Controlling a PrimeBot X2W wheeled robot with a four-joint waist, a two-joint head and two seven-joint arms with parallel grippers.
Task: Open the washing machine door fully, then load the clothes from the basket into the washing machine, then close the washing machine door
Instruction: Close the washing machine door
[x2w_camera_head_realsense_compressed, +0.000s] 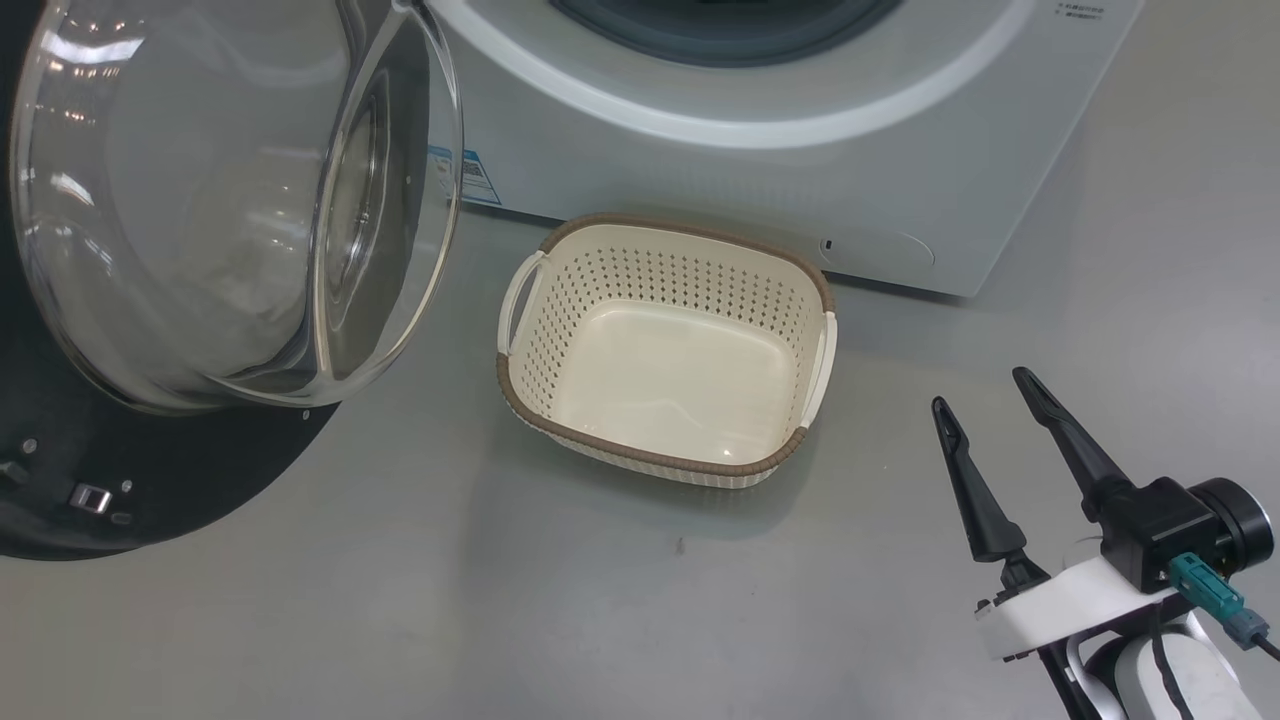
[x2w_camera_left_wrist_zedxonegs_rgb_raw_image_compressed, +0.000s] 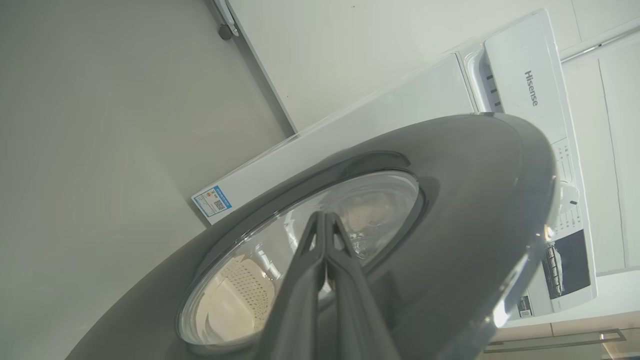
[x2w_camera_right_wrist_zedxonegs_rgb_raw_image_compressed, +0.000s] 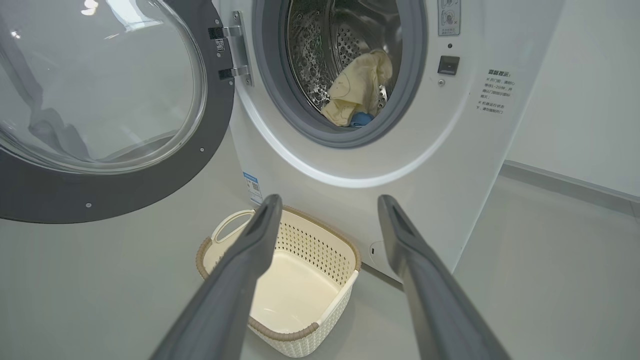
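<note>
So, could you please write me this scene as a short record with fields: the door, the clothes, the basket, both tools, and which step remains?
washing machine door: open, swung out on the robot's left
washing machine: white front-loader, drum exposed
clothes: cream-yellow with a blue patch, lying in the drum
basket: empty, on the floor before the machine
left tool: shut, by the door's outer face; contact unclear
right tool: open, holds nothing, right of the basket
step left: closing the door

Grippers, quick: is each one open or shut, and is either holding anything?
Left gripper: shut tight, holding nothing.
Right gripper: open wide, empty.
</note>
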